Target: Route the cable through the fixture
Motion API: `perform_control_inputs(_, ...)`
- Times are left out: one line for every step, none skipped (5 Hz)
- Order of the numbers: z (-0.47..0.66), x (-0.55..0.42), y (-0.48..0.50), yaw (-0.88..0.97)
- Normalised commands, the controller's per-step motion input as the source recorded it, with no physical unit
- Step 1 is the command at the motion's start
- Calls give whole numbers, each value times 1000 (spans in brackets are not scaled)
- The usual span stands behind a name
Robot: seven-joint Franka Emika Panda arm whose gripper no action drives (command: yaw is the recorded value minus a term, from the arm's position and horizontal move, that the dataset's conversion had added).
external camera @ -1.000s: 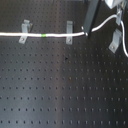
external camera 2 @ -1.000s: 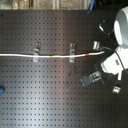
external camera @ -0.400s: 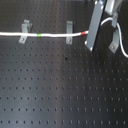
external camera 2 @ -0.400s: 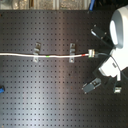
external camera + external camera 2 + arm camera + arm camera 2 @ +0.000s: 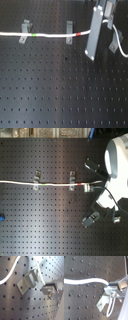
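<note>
Now the cable [image 5: 50, 36] reads no straighter than it did a second ago: in the first exterior view it runs from the left edge across the upper part of the frame, past the first clip [image 5: 24, 31] with its green band [image 5: 33, 35] just beyond, past the second clip [image 5: 69, 33], and on to the red band [image 5: 82, 34] and the tool [image 5: 95, 31] in the upper right. A second ago the tool end sat further left and the line already lay level; the arm has since moved right. In the second exterior view I see the same thing, the cable [image 5: 30, 183] lying across the middle of the frame through both clips to the tool [image 5: 89, 187] at centre right. I judge the tool closed on the cable well to the right of its red band, though the fingers themselves are blurred and I can't say how tightly. The second wrist view shows the cable [image 5: 84, 281] curving in towards a third clip [image 5: 105, 298], with a loose loop hanging past it. That clip looks to me like the next stop, so the routing is partly done. I'd watch that the loop doesn't snag on the bracket against the perforated worktop [image 5: 60, 95].
</note>
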Motion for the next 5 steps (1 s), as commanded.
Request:
perform_control_inputs(-210, 135, -85, 0)
perform_control_inputs(-239, 135, 12, 14)
perform_control_inputs(-52, 127, -89, 0)
perform_control_inputs(31, 62, -164, -194)
perform_control_inputs(0, -59, -210, -357)
